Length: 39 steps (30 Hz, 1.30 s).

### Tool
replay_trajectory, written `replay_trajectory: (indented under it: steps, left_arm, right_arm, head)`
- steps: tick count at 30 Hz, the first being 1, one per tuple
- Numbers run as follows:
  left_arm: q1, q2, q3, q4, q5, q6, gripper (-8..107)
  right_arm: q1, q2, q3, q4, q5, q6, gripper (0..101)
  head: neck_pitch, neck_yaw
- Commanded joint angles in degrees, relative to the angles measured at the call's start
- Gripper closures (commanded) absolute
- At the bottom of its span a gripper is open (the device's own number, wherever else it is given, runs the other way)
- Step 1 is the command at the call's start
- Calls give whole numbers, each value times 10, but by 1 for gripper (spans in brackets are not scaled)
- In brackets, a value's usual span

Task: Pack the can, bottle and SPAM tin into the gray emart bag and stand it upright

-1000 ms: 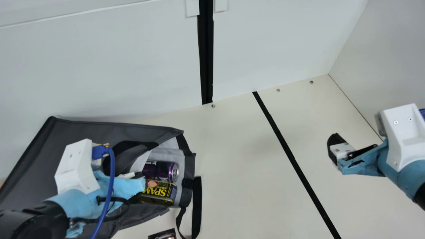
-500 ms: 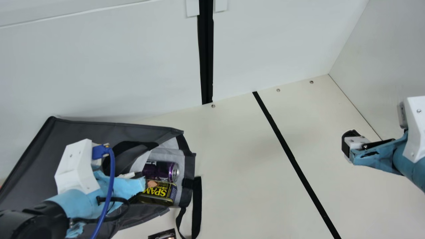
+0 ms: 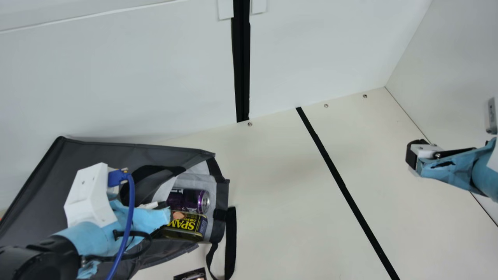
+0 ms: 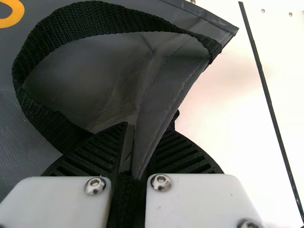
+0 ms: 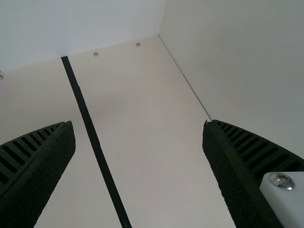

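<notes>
Gray bag [image 3: 116, 153], rim pinched between my left fingers [image 4: 97, 154]: floppy, likely heavy beyond them; my spread, empty right fingers [image 5: 232, 178] should take opposite rim.

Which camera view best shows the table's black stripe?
The main view: the black stripe runs plainly there, from the back wall between bag and right gripper. The left wrist view shows a length beyond the bag; the right wrist view, part between parted fingers.
</notes>
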Motion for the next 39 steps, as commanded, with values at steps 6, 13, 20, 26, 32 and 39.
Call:
replay_trajectory:
  steps: [6,13,20,26,32,39]
  left_arm:
    - [0,0,0,0,0,0,107]
    - [0,0,0,0,0,0,107]
    - [0,0,0,0,0,0,107]
    - [0,0,0,0,0,0,107]
    - [0,0,0,0,0,0,107]
    - [0,0,0,0,0,0,107]
  right_arm:
    - [5,5,-28,-5,23,20,6]
    - [-2,5,-39,2,36,24,6]
    - [-16,9,-48,15,41,16,6]
    - [-27,12,-52,28,41,4,6]
    - [-31,15,-47,42,30,-16,6]
    - [-22,12,-22,52,1,-66,6]
  head:
    - [-13,-1]
    - [-13,-1]
    - [-13,-1]
    - [-13,-1]
    - [-13,-1]
    - [-13,-1]
